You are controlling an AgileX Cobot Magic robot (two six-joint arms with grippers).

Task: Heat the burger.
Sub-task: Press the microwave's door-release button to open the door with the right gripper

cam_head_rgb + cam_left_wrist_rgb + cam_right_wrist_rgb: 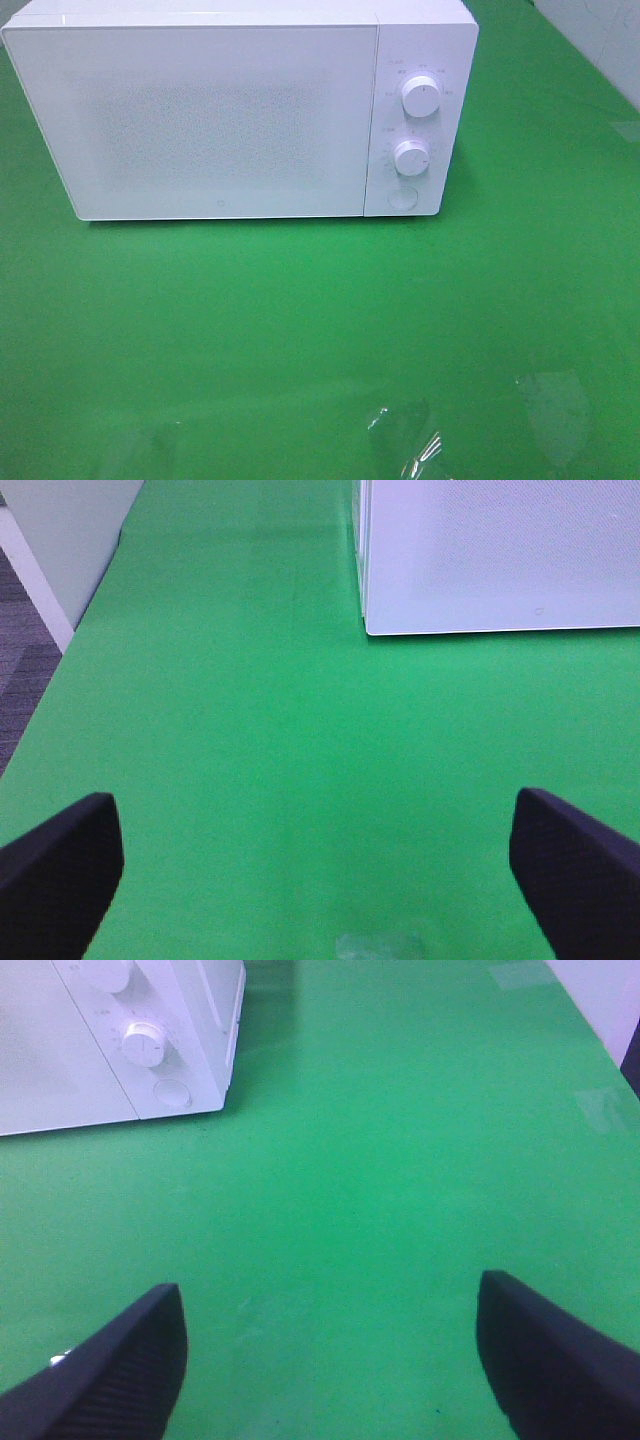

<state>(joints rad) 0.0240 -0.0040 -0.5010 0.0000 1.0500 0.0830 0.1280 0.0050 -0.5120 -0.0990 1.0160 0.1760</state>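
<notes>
Left tool (318, 865) hangs with jaws spread wide; right tool (335, 1355) likewise spread wide.

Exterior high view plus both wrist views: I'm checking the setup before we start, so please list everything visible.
Microwave: one, white, door closed, at the back of the table.
Knobs: two, white, one above the other on the microwave's control panel.
Round button: one, white, below the knobs.
Table cover: one, green, across the whole surface.
Clear tape patches: a few, transparent, near the front edge.
Burger: none in view.
Left gripper: one, black fingers, open, above bare green cover.
Right gripper: one, black fingers, open, above bare green cover.
</notes>
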